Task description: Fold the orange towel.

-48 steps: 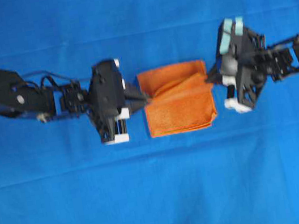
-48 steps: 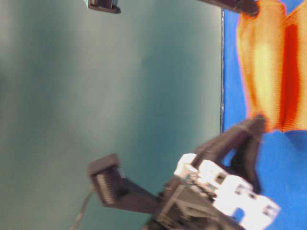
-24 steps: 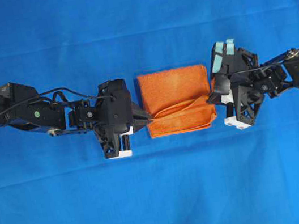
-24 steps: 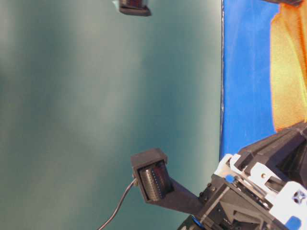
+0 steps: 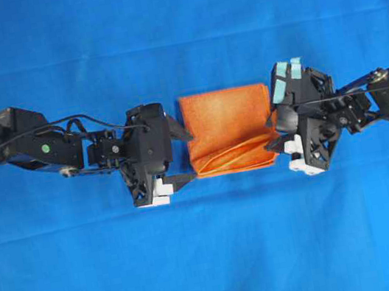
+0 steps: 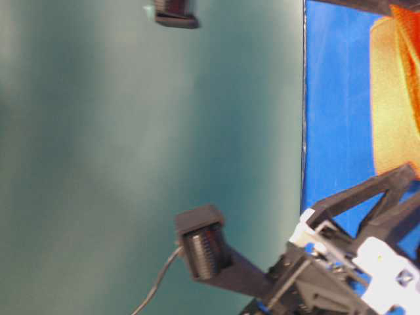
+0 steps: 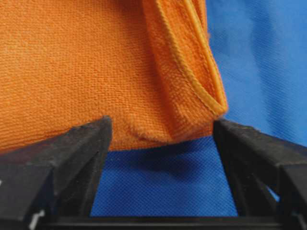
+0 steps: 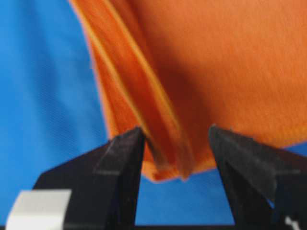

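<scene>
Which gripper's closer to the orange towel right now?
Right, marginally. The right gripper straddles the orange towel's folded corner, jaws open; the left gripper sits open just off the opposite edge.

A tabletop (image 5: 214, 262) draped in plain blue cloth — on it, near the middle, lies the orange towel (image 5: 224, 122), folded over, its layered edges toward the near side.

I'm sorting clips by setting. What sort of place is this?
Probably a robotics lab bench: a table draped in blue cloth, two fixed arms facing each other with the left gripper and right gripper, only an orange towel between them, and a plain teal backdrop.
</scene>
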Robot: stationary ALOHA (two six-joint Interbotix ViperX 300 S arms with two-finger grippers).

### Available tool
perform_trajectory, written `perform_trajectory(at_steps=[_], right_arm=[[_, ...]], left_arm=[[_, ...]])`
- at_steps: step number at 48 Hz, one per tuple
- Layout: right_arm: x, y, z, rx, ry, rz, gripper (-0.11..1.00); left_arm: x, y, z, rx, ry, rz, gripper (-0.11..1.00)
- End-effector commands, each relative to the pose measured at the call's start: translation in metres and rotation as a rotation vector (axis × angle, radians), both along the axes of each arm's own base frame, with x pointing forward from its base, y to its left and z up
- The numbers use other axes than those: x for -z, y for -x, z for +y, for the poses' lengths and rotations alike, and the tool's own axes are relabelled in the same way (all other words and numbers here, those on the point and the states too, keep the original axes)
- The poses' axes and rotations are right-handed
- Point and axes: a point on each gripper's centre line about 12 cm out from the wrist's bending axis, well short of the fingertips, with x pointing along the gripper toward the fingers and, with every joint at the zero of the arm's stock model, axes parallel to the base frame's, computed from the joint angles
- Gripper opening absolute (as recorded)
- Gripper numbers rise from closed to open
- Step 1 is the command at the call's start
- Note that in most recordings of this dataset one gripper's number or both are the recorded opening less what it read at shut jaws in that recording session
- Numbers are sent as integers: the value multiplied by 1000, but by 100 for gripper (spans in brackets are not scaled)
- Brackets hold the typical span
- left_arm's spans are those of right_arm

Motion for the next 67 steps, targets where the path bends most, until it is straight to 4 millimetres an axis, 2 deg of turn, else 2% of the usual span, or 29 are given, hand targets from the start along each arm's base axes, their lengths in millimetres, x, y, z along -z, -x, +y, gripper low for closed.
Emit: perform_trajectory(at_steps=[1, 6, 11, 23, 36, 44, 54, 60, 67], right_arm=[[-25, -5, 4, -9, 4, -72, 59], [-46, 1, 7, -7, 20, -111, 59], [-65, 10, 6, 4, 40, -140, 59], [-96, 41, -3, 30, 96, -212, 59], [-126, 85, -10, 13, 152, -391, 59], [-127, 110, -16, 25, 181, -460, 59], [-105, 137, -24, 57, 193, -485, 59], [-92, 145, -26, 66, 190, -492, 59], [-81, 149, -27, 66, 181, -513, 59]], left_arm=[[-28, 0, -1, 2, 3, -51, 75], [-48, 7, -1, 3, 4, -57, 69], [-69, 19, -1, 4, 6, -66, 69], [-120, 62, 1, 5, 10, -182, 69], [-142, 122, 6, -7, 13, -334, 69], [-153, 160, 8, -10, 15, -426, 69], [-150, 206, 10, -17, 25, -521, 69], [-142, 221, 12, -29, 29, -518, 69], [-130, 229, 12, -31, 31, -487, 69]])
